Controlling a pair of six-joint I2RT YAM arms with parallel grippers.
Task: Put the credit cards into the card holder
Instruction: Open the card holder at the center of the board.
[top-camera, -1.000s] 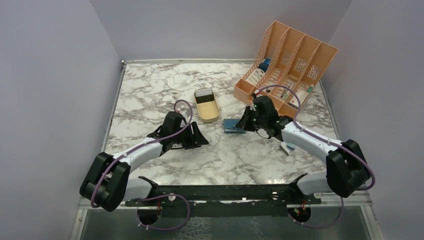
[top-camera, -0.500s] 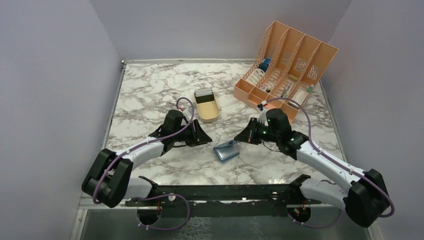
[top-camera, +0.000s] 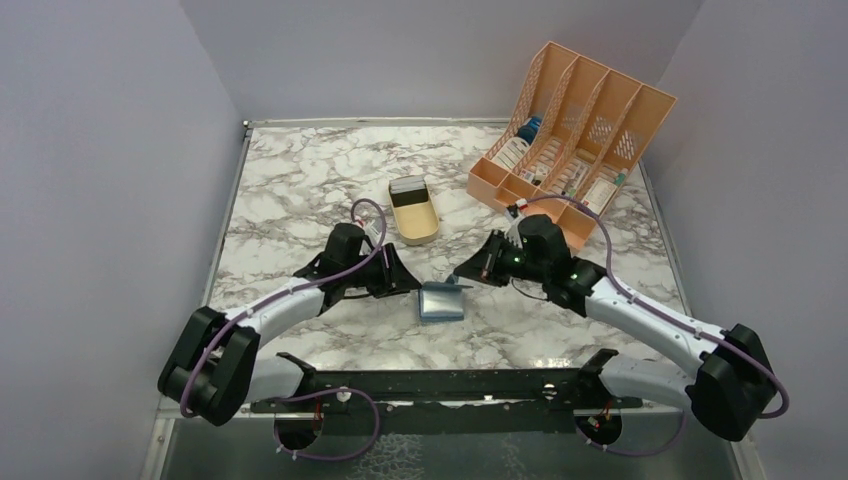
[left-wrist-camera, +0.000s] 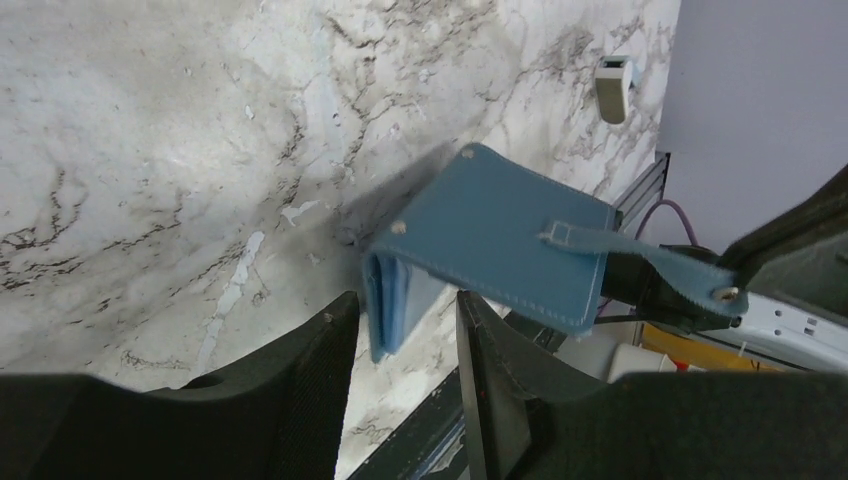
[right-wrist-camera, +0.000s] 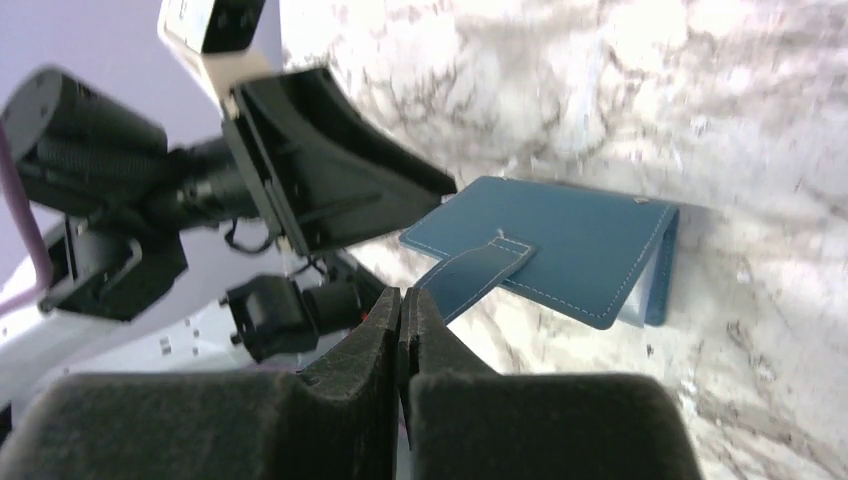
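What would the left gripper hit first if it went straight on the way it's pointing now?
Most likely the card holder: its folded edge lies just ahead of the open left gripper, though depth is unclear.

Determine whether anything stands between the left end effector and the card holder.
Nothing visible does. The card holder has its folded edge right at the gap of the open left end effector, above the marble table. The right end effector pinches its strap on the far side, not in between.
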